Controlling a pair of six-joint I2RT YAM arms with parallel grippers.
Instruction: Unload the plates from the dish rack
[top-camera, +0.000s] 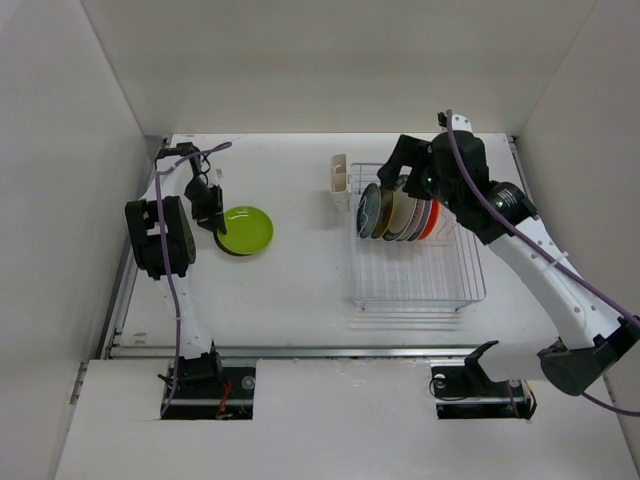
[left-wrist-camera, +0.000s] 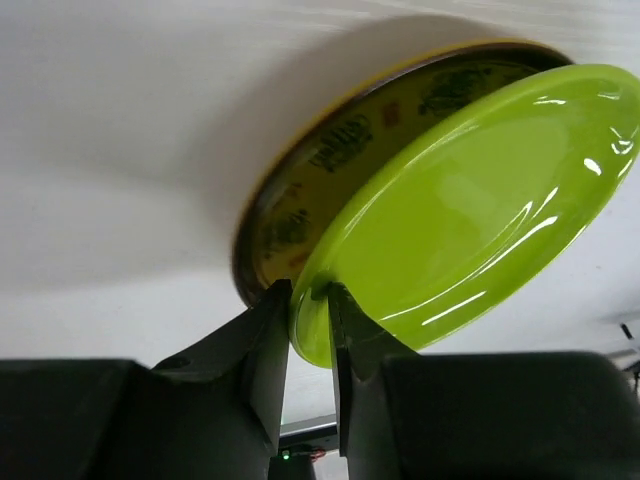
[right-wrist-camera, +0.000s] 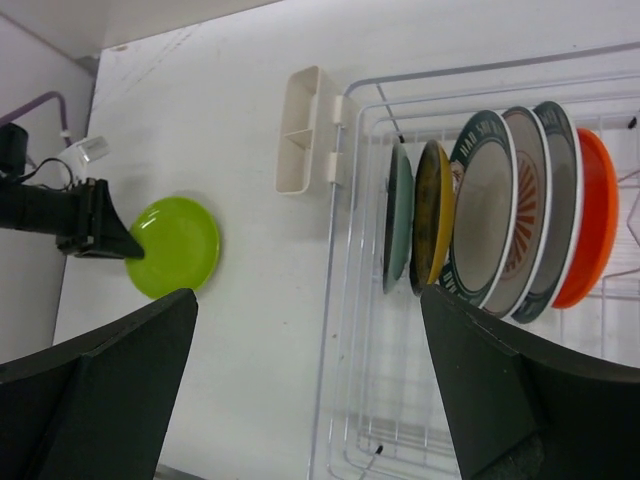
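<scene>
Currently, well left of the dish rack (top-camera: 415, 290), the left gripper (left-wrist-camera: 310, 297) is pinching the rim of the lime green plate (left-wrist-camera: 470, 210), one finger on each face. That plate is lying tilted over a darker, yellow-patterned plate (left-wrist-camera: 330, 160). At the rack's far end, six plates (right-wrist-camera: 480, 210) are standing on edge in a row, the teal plate (right-wrist-camera: 398, 215) nearest the cutlery cup (right-wrist-camera: 300, 130) and the orange plate (right-wrist-camera: 595, 215) farthest. The right gripper (right-wrist-camera: 310, 400) is hovering over that row, jaws spread wide, gripping nothing.
</scene>
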